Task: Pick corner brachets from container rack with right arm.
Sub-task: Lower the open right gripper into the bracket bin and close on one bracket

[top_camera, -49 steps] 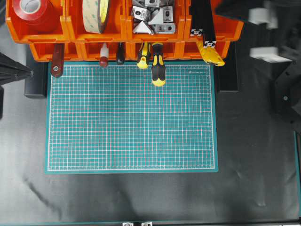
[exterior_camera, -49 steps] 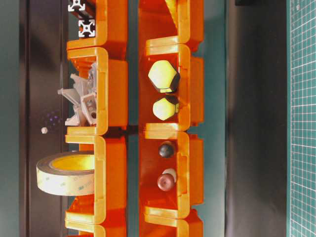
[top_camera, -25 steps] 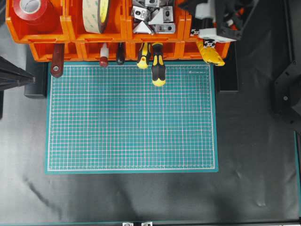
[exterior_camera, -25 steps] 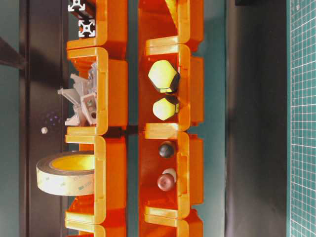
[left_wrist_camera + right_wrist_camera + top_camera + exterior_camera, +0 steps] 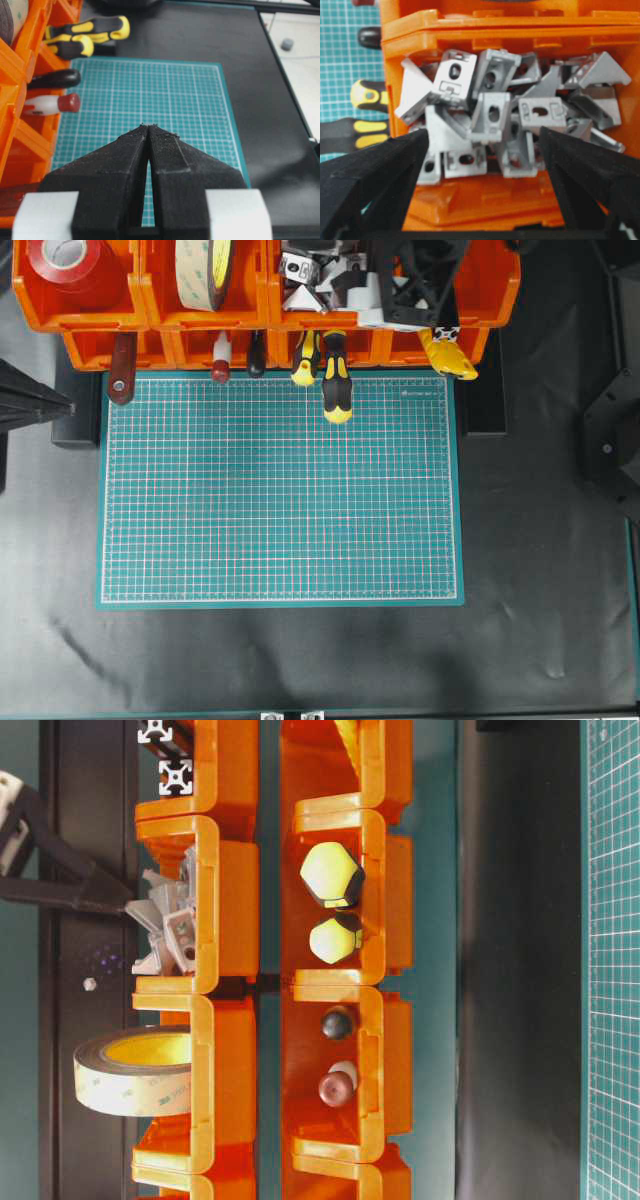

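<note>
Two spread fingers of your right gripper (image 5: 482,145) flank the corner brachets (image 5: 510,110), empty, just above the container rack (image 5: 470,25); left gripper (image 5: 149,131) is clenched, holding nothing.

The black lattice-framed right gripper (image 5: 482,145) reaches in at the far side of the scene, its two fingers (image 5: 375,165) spread wide apart with nothing between them. At the left, the black pointed left gripper (image 5: 149,127) hangs with its jaws pressed together, pointing right.

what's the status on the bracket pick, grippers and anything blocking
Right gripper open, poised over silver-grey metal corner brackets piled in orange plastic bin rack; nothing held. Left gripper shut, idle beside green cutting mat. Nothing blocking.
</note>
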### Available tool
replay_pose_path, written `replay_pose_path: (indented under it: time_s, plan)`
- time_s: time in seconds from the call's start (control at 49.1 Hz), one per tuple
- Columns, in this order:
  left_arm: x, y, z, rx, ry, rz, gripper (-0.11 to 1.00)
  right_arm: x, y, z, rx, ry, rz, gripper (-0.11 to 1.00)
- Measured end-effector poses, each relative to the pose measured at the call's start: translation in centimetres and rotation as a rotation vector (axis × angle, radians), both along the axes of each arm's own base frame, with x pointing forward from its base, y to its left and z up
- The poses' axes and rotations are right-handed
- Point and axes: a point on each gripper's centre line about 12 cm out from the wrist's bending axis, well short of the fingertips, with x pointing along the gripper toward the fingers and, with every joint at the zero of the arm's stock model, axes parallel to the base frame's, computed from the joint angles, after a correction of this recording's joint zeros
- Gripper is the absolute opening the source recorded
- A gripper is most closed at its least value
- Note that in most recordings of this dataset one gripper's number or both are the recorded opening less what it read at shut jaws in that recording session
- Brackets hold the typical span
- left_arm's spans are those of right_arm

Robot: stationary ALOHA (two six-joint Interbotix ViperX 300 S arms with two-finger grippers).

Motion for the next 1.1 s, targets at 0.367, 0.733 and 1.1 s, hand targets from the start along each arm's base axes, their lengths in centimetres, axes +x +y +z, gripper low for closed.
replay_pose_path:
  time_s: [0.367,0.733,1.1]
  plan:
    - [0.0,0.0,0.0,0.000,0.000,0.000,0.00,0.7,-1.1,-0.8,-0.013,0.023,-0.026,0.84]
    - [0.0,0.1,0.0,0.001,0.000,0.003,0.00,0.7,-1.4,-1.5,-0.010,0.074,-0.041,0.50]
    - [-0.1,0.1,0.1,0.001,-0.006,0.003,0.00,1.0,-0.6,-1.2,-0.007,0.062,-0.021,0.23]
